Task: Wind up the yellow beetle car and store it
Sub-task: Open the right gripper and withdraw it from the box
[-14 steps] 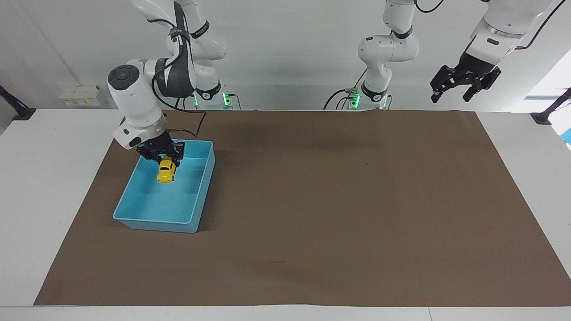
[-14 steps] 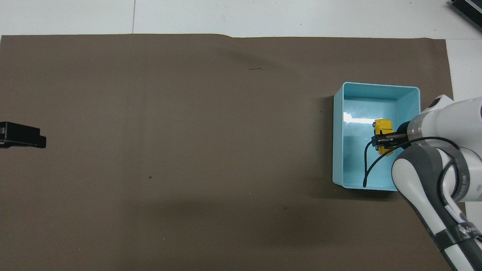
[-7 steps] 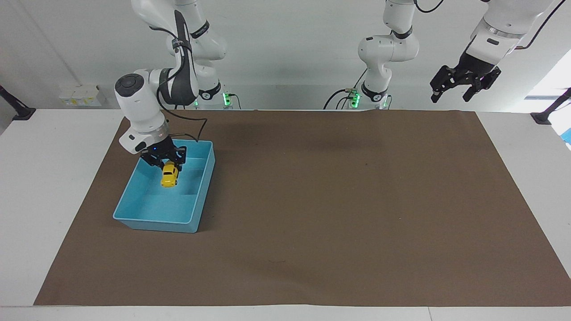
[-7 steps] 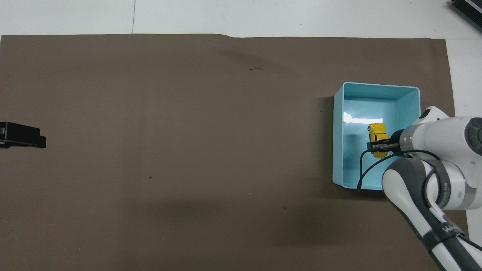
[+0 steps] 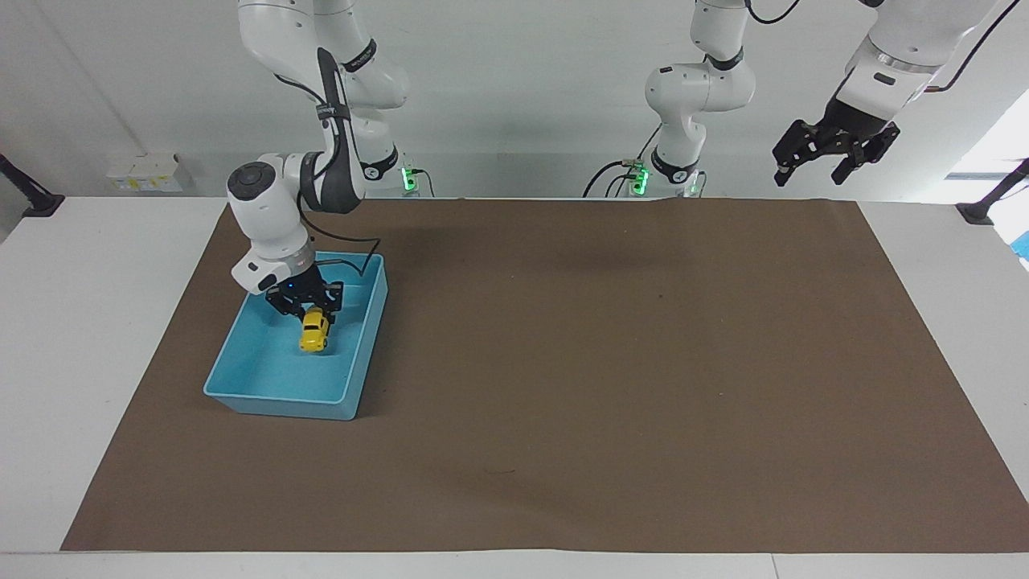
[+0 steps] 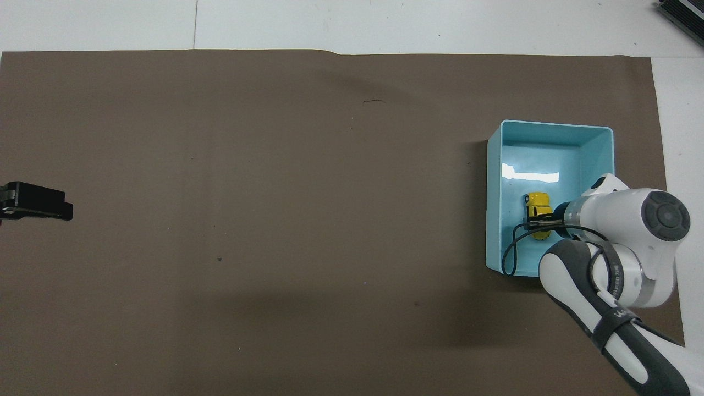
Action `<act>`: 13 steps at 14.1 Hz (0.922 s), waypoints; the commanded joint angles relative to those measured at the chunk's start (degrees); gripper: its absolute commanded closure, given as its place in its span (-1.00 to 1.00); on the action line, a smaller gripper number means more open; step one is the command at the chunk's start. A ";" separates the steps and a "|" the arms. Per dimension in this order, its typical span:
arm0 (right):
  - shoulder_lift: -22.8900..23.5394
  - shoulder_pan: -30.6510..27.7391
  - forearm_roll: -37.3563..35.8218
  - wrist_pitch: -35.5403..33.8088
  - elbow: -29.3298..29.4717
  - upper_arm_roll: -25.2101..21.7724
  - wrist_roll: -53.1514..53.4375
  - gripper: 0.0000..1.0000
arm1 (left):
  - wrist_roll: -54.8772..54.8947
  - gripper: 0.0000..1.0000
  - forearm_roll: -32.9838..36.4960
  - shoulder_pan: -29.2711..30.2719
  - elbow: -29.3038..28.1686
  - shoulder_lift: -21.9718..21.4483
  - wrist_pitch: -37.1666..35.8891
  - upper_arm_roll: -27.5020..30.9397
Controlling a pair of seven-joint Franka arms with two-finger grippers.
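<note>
- Firstly, a white worktop [image 5: 96, 322] is seen, and most of it is covered by a brown mat [image 5: 603, 362].
- A blue bin [image 5: 277, 398] is set on the mat toward the right arm's end of the worktop, with its long sides running away from the robots.
- The right arm is bent down over the bin, and the right tool [image 5: 313, 312] is lowered inside the bin's walls.
- The yellow beetle car [image 5: 314, 334] is found in the bin, below its rim, about midway along the bin's length.
- The car's end nearer to the robots is met by the right tool, which is set across the body; whether the car is gripped or already let go cannot be told.
- Whether the car's wheels are resting on the bin's floor cannot be told either.
- The middle of the mat is marked only by a few small specks and a faint scratch.
- The left arm is kept waiting, raised high above the edge of the mat at its own end of the worktop.
- The left tool [image 5: 812, 173] is held wide, its fingers spread apart and pointed downward, with nothing between them.
</note>
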 commanded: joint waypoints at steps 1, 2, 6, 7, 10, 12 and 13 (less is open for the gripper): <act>-0.84 0.24 1.22 -1.49 1.47 0.19 1.83 -1.00 | 1.99 -1.00 -0.14 -0.14 -1.30 -1.04 -0.26 0.24; -1.02 0.24 1.22 -5.60 3.74 0.19 1.83 -1.00 | 1.99 -1.00 -0.14 -0.05 -1.30 -1.12 -0.35 0.24; -1.37 -0.11 1.22 -18.36 13.94 0.28 1.83 -1.00 | 1.90 -1.00 -0.14 -0.13 -1.39 -1.21 -0.35 0.24; -1.46 0.07 1.14 -19.25 15.87 0.28 1.92 -1.00 | 1.82 -1.00 -0.14 -0.13 -1.39 -1.21 -0.26 0.24; -1.11 -0.54 1.22 -20.32 20.36 0.28 2.00 -1.00 | 1.73 -1.00 -0.14 -0.22 -1.39 -1.21 -0.08 0.15; -1.28 -0.90 0.61 -20.66 22.99 0.28 2.18 -1.00 | 1.73 -1.00 -0.23 -0.22 -1.39 -1.13 0.53 0.15; -1.37 -0.90 0.44 -21.45 24.66 0.10 2.35 -1.00 | 1.73 -1.00 -0.23 -0.22 -1.39 -1.13 0.53 0.15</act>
